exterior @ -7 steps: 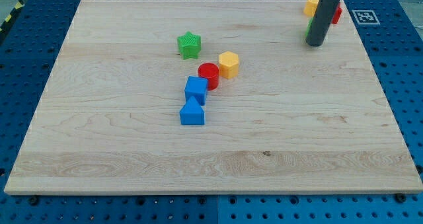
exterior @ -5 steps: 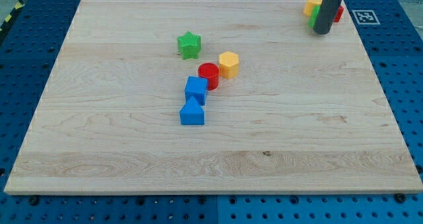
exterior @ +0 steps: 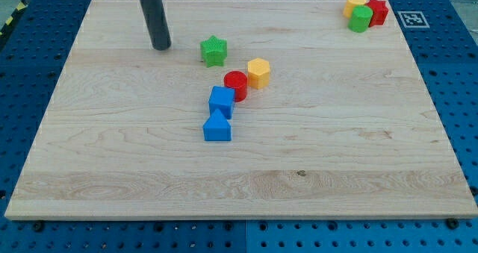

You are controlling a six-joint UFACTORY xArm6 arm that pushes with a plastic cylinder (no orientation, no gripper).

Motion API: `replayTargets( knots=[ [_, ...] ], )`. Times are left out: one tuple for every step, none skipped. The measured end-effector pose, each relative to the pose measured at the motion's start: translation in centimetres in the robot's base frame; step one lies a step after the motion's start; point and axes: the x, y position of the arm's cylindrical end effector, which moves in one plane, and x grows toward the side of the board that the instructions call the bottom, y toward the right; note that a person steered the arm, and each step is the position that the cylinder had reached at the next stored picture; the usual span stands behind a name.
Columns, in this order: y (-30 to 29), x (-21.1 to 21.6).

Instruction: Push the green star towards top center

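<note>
A: My tip (exterior: 160, 47) has swung from the view's top right across to the upper left, now near the green star (exterior: 213, 51), on its left, apart!

B: End effector?

A: A bare rod, holding nothing. The star sits upper-centre on the worktop (exterior: 336, 156), one point toward the view's top, no long axis.

B: Count?

A: Two green, two red, two yellow, two blue.
</note>
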Motion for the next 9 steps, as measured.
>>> replayTargets(
  knots=[
    [0.8, 0.3],
    [3.4, 4.5],
    [7.2, 4.0],
    [7.6, 2.1],
    [7.7, 1.2],
    [9.8, -1.4],
    [10.6, -4.6],
    [10.6, -6.3],
    [11.3, -8.8]
  ],
)
